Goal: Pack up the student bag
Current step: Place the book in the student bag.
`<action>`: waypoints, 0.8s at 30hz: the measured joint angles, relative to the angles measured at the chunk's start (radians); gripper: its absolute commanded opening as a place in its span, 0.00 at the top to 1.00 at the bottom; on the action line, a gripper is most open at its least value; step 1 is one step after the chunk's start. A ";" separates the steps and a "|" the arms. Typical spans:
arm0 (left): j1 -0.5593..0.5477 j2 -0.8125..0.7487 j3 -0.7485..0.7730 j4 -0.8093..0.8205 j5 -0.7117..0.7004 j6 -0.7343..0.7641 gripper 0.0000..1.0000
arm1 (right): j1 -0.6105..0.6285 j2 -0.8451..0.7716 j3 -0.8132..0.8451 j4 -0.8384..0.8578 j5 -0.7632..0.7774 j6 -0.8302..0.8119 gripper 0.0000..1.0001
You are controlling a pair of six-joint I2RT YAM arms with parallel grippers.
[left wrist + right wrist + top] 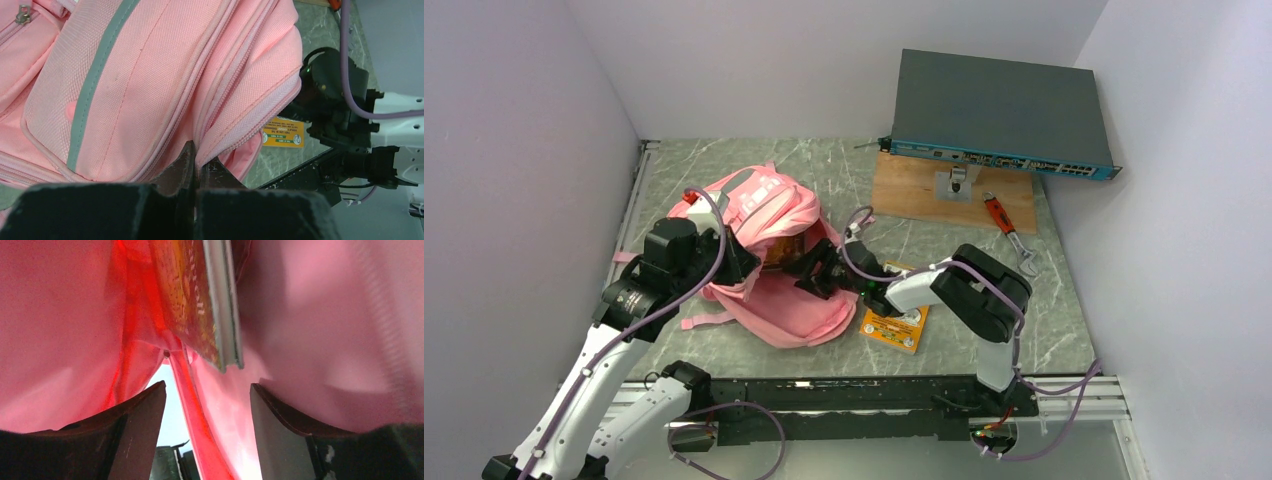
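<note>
1. On the counter point(1044, 300), centre-left: student bag point(764, 240) lying down, open mouth facing the right arm.
2. left pincer point(196, 167) is clamped tight on the zip edge of the bag's mouth, propping it open.
3. right pincer point(207, 390) is inside the mouth, jaws well apart, gripping nothing. book point(195, 300) sits just past its fingertips, tilted, not held.
4. Risk: a lining seam point(192, 405) runs between the right jaws. If the arm backs out crooked or the jaws close, the seam snags and could drag the bag or pull the book out with it.
5. Risk: left grip is only on a thin fabric edge. A tug from the right arm could slip it, and the mouth would collapse onto the wrist.
6. Risk: orange booklet point(894, 328) lies on the counter just beside the bag, under the right arm. A low retreat could shove it away.
7. Judgement: book looks in, but I can't tell how deep.
</note>
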 measured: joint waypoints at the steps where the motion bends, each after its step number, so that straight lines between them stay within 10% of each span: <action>1: 0.000 0.000 0.000 0.000 0.000 0.000 1.00 | 0.030 -0.006 0.015 -0.040 0.047 0.006 0.50; 13: 0.000 -0.002 0.000 0.007 -0.001 0.001 1.00 | 0.055 0.056 0.153 -0.153 0.352 -0.070 0.80; 24: 0.000 -0.010 0.000 0.007 -0.010 0.006 1.00 | 0.045 0.210 0.299 0.013 0.378 -0.202 0.69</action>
